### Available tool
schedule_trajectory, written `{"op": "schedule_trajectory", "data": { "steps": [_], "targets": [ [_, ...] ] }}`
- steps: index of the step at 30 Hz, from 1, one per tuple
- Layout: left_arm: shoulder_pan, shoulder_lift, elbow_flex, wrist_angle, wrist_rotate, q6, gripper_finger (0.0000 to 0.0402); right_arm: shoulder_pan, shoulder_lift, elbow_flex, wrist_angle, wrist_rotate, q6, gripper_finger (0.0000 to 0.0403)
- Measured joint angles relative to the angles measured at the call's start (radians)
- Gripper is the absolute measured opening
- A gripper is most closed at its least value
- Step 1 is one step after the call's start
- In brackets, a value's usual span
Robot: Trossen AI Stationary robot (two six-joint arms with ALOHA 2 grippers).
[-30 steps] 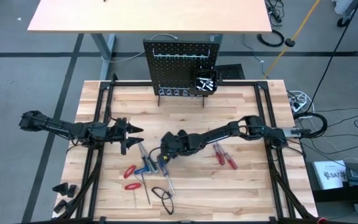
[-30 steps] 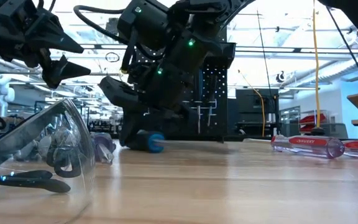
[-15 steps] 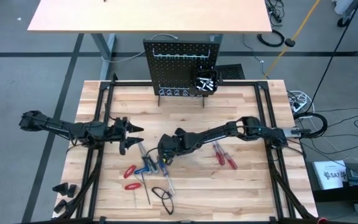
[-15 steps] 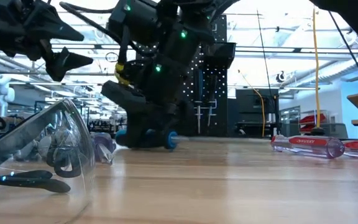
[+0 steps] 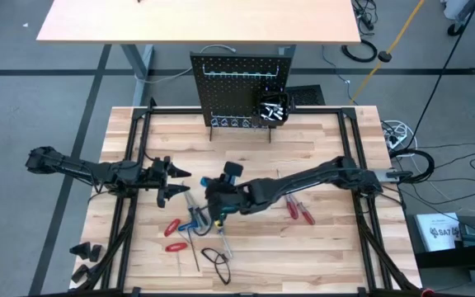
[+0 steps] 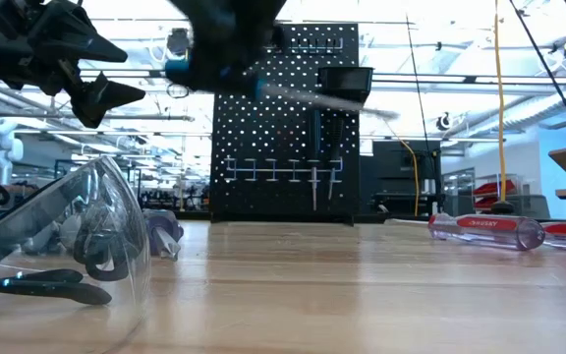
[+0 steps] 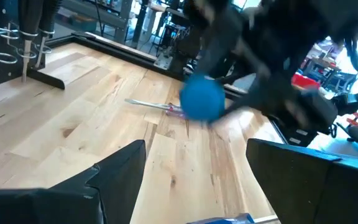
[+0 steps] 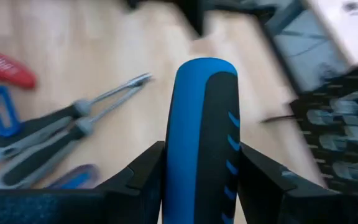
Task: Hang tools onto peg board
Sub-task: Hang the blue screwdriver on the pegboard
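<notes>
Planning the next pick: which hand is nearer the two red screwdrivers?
Right. The right hand, gripping the blue screwdriver, is just left of the red screwdrivers; the left hand waits farther left.

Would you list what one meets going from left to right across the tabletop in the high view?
left gripper → red-handled hex keys → blue-handled screwdriver held in the right gripper → red-handled screwdrivers.

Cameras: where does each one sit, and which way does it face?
High: overhead, looking down; both arms, peg board.
Low: table height, facing the board; left end effector.
Left wrist: past its own open fingers toward the right arm.
Right wrist: own end effector shut on the blue screwdriver.
Shared: that screwdriver, in all four.
</notes>
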Motion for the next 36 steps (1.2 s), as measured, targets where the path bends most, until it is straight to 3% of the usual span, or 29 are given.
{"op": "schedule_trajectory", "data": {
  "steps": [4, 8, 10, 16, 20, 22, 29, 36],
  "targets": [
    [0.0, 0.0, 0.0, 0.01, -0.001, 0.001, 0.0286, 0.0, -0.143, -0.118, 0.067, 0.065, -0.014, 0.0153],
    [0.0, 0.0, 0.0, 0.032, -0.001, 0.005, 0.0286, -0.003, -0.351, -0.361, 0.353, 0.085, -0.058, 0.0153],
    [0.0, 0.0, 0.0, 0.033, -0.002, 0.008, 0.0286, -0.006, -0.456, -0.52, 0.61, 0.071, -0.105, 0.0153],
    [0.0, 0.0, 0.0, 0.053, -0.003, 0.006, 0.0286, -0.069, -0.645, -0.957, 1.645, -0.177, -0.258, 0.0153],
    [0.0, 0.0, 0.0, 0.076, -0.004, 0.002, 0.0286, -0.139, -0.658, -1.097, 2.016, -0.197, -0.292, 0.0153],
    [0.0, 0.0, 0.0, 0.087, -0.004, 0.002, 0.0286, -0.171, -0.658, -1.116, 2.098, -0.198, -0.281, 0.0153],
    [0.0, 0.0, 0.0, 0.105, -0.004, 0.001, 0.0286, -0.239, -0.658, -1.087, 2.133, -0.28, -0.241, 0.0153],
    [0.0, 0.0, 0.0, 0.105, -0.011, 0.0, 0.0286, -0.282, -0.681, -1.071, 2.214, -0.28, -0.315, 0.0153]
  ]
}}
